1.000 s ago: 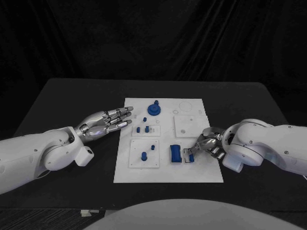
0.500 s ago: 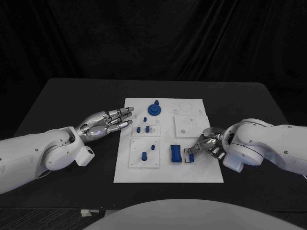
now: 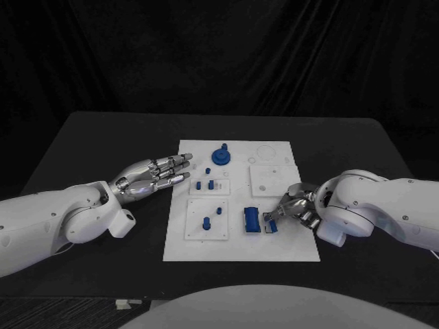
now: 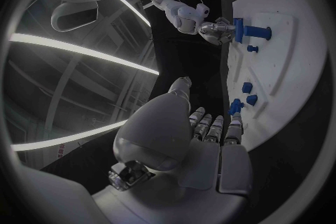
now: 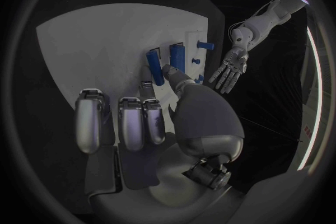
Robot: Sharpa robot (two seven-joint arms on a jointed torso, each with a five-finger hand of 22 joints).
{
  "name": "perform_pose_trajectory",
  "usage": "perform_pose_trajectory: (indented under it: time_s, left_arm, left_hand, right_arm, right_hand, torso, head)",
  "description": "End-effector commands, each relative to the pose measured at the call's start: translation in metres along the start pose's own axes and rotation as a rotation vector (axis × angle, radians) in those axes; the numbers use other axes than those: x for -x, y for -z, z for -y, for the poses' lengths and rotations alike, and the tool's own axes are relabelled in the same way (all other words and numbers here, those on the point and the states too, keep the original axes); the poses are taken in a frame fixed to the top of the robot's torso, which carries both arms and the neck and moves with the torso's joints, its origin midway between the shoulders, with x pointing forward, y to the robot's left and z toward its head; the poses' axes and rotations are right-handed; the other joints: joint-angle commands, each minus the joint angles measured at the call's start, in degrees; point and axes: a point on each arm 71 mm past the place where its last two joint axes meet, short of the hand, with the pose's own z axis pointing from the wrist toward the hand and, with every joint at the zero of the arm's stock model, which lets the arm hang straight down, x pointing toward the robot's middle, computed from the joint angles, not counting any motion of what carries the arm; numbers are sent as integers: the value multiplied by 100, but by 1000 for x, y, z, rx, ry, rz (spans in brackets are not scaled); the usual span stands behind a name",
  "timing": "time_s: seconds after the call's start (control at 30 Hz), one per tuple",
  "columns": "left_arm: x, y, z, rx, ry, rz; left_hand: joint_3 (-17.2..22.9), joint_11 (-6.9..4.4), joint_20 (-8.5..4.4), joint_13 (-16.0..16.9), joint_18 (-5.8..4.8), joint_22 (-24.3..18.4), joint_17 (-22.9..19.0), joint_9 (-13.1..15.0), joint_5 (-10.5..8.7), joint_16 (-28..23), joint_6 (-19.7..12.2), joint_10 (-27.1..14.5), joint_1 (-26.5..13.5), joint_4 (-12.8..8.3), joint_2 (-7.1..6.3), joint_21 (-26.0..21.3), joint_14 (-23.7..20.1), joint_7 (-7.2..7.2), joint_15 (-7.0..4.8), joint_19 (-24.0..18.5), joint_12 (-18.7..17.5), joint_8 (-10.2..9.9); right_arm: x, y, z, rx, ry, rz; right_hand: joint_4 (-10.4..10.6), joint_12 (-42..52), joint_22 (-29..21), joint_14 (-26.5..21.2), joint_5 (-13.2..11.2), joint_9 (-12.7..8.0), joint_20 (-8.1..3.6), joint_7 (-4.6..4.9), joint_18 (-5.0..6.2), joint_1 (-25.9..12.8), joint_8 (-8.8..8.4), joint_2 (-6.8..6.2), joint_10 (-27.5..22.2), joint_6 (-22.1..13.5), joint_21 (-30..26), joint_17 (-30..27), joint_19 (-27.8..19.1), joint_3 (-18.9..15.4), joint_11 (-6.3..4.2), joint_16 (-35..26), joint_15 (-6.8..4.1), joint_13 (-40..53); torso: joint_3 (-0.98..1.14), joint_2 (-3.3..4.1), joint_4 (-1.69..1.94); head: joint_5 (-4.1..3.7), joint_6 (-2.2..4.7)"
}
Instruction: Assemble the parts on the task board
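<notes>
My right hand (image 3: 297, 207) sits low over the board's (image 3: 279, 250) near right part, thumb and a finger pinching a small blue part (image 3: 273, 225) that stands just beside a taller blue block (image 3: 250, 219). Left of those, a blue peg (image 3: 206, 223) stands on a raised white square. My left hand (image 3: 152, 175) hovers at the board's left edge, fingers spread and straight, holding nothing, their tips near a few small blue pieces (image 3: 208, 184). Farther back, a blue round part (image 3: 221, 155) stands on the board, which rests mid-tabletop (image 3: 91, 144).
</notes>
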Motion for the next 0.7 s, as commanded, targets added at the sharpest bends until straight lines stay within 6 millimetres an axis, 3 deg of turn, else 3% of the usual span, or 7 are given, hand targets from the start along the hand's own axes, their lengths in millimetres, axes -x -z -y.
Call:
perform_pose_trajectory:
  time_s: [0.03,0.53,0.7]
  left_arm:
    - [-2,-1,0,-10,14,-12]
    - [-2,-1,-1,1,19,-16]
    - [-3,0,-3,5,22,-19]
  left_hand:
    - [20,35,39,2,87,5,-7,0,31,-21,0,-13,44,-31,-3,23,-2,56,38,-6,-2,18]
    - [44,43,59,1,86,5,-7,-1,62,-21,-8,-17,66,-66,0,25,-2,65,60,-4,-4,16]
    - [48,44,62,0,85,7,-7,-1,68,-21,-10,-18,71,-73,1,25,-2,66,64,-2,-4,16]
  right_arm:
    - [-3,0,0,-12,14,-19]
    - [-4,-1,0,-11,24,-21]
    - [-3,-1,0,-12,30,-16]
  right_hand:
    - [10,21,1242,542,-47,15,-40,-16,21,25,41,20,599,39,-40,1167,271,-55,-43,22,-45,1509]
    - [198,21,1241,541,-359,92,-61,-39,22,-69,150,-4,599,68,-47,1162,271,-313,-66,21,-67,1509]
    - [430,21,1239,544,-681,126,-59,-25,23,-263,181,9,599,28,-53,1174,270,-514,-56,26,-60,1509]
  torso:
    - [-1,1,1]
    - [-1,0,1]
    - [-1,1,1]
  head:
    - [14,1]
    - [32,1]
    - [38,1]
